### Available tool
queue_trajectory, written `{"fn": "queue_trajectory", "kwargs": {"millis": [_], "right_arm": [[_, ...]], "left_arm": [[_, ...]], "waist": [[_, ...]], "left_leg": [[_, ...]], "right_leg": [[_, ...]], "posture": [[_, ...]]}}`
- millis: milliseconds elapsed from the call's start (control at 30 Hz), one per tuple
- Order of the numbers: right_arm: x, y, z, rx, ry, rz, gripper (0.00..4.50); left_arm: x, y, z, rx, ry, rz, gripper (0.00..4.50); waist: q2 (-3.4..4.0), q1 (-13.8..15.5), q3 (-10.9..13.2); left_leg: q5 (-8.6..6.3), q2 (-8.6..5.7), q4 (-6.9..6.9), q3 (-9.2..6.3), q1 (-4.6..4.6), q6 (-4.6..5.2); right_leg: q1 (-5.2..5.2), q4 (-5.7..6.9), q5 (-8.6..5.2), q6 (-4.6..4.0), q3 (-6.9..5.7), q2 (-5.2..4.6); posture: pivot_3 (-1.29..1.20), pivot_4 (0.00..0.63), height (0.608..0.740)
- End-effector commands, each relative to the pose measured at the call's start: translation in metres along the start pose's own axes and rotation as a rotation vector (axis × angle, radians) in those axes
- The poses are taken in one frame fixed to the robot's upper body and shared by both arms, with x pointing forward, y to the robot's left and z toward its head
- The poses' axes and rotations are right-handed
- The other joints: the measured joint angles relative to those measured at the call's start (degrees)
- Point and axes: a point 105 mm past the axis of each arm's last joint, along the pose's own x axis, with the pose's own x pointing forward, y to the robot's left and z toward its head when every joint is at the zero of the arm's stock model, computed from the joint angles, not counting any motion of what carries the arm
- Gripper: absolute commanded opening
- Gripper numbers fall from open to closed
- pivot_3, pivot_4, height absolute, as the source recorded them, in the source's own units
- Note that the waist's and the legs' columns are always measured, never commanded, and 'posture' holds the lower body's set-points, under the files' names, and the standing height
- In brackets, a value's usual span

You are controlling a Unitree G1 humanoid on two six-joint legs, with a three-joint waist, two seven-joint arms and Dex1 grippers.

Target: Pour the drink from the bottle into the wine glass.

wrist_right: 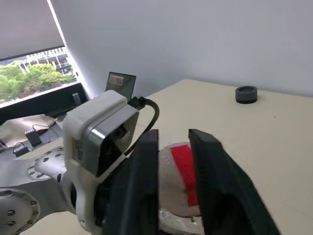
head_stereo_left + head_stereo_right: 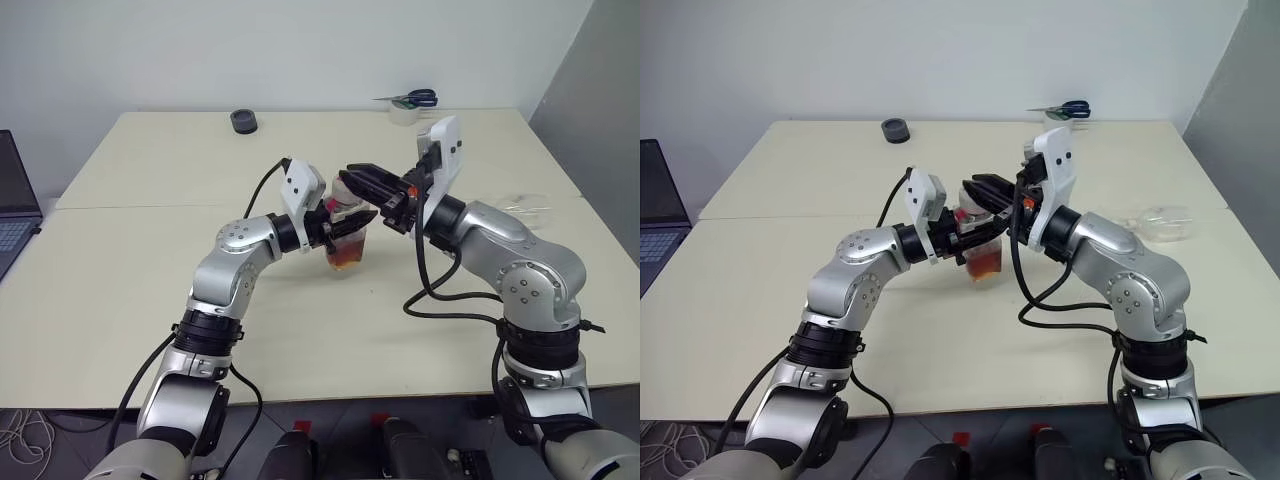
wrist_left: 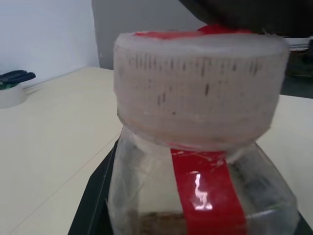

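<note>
My left gripper (image 2: 333,230) is shut on the body of the small clear bottle (image 2: 348,243) and holds it upright over the middle of the table. The amber drink (image 2: 347,259) fills the bottle's lower part. A red strip (image 3: 208,196) runs down its side. From the right, my right gripper (image 2: 354,188) reaches over the bottle's top. Its two black fingers (image 1: 142,176) are nearly shut above the wide cap (image 3: 200,83). The clear wine glass (image 2: 525,203) sits on the table far to the right, beyond my right arm.
The pale table (image 2: 150,250) carries a black round object (image 2: 244,121) at the back. A tape roll with scissors (image 2: 410,105) stands at the back right. A laptop (image 2: 15,205) lies off the left edge.
</note>
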Motion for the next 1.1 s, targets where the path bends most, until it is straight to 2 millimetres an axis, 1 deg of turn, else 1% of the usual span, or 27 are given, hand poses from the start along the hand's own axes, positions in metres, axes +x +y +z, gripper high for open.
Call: {"fn": "queue_trajectory", "kwargs": {"millis": [33, 167, 200, 367, 667, 1000, 1100], "right_arm": [[0.001, 0.007, 0.002, -0.048, -0.001, 0.028, 2.32], [0.001, 0.007, -0.001, -0.061, 0.012, 0.027, 3.73], [0.001, 0.006, -0.002, -0.066, 0.016, 0.025, 4.03], [0.001, 0.006, -0.001, -0.073, 0.011, 0.019, 4.03], [0.002, 0.003, 0.013, -0.046, -0.061, 0.004, 4.03], [0.002, 0.007, 0.01, -0.057, -0.054, 0.024, 4.03], [0.001, 0.009, 0.007, -0.067, -0.04, 0.037, 3.42]], "left_arm": [[0.004, -0.01, 0.032, 0.091, -0.088, -0.042, 1.77], [0.004, -0.01, 0.033, 0.092, -0.09, -0.044, 1.77], [0.004, -0.01, 0.033, 0.092, -0.09, -0.044, 1.77], [0.005, -0.011, 0.033, 0.09, -0.09, -0.048, 1.77], [0.005, -0.011, 0.031, 0.085, -0.086, -0.045, 1.77], [0.005, -0.011, 0.031, 0.086, -0.086, -0.041, 1.77], [0.005, -0.01, 0.031, 0.087, -0.086, -0.038, 1.77]], "waist": [[0.0, 0.0, 0.0], [0.0, 0.01, 0.0], [0.0, 0.01, 0.0], [0.0, 0.0, 0.0], [0.0, 0.01, 0.0], [0.0, 0.0, 0.0], [0.0, 0.0, 0.0]], "left_leg": [[0.0, 0.0, 0.0, 0.0, 0.0, 0.0], [0.0, 0.0, 0.0, -0.01, -0.01, 0.0], [0.0, 0.0, 0.0, -0.01, -0.01, 0.0], [0.0, 0.0, 0.0, 0.0, 0.0, 0.0], [0.0, 0.0, 0.0, 0.0, 0.0, 0.0], [0.0, 0.0, 0.0, 0.0, 0.0, 0.0], [0.0, 0.0, 0.0, 0.0, 0.0, 0.0]], "right_leg": [[0.0, 0.0, 0.0, 0.0, 0.0, 0.0], [0.0, -0.01, 0.0, 0.0, -0.01, 0.0], [0.0, -0.01, 0.0, 0.0, -0.01, 0.0], [0.0, 0.0, 0.0, 0.0, 0.0, 0.0], [0.0, -0.01, 0.0, 0.0, 0.0, 0.0], [0.0, -0.01, 0.0, 0.0, 0.0, 0.0], [0.0, -0.01, 0.0, 0.0, 0.0, 0.0]], "posture": [[0.0, 0.15, 0.74], [0.0, 0.15, 0.74], [0.0, 0.15, 0.74], [0.0, 0.15, 0.74], [0.0, 0.15, 0.74], [0.0, 0.15, 0.74], [0.0, 0.15, 0.74]]}}
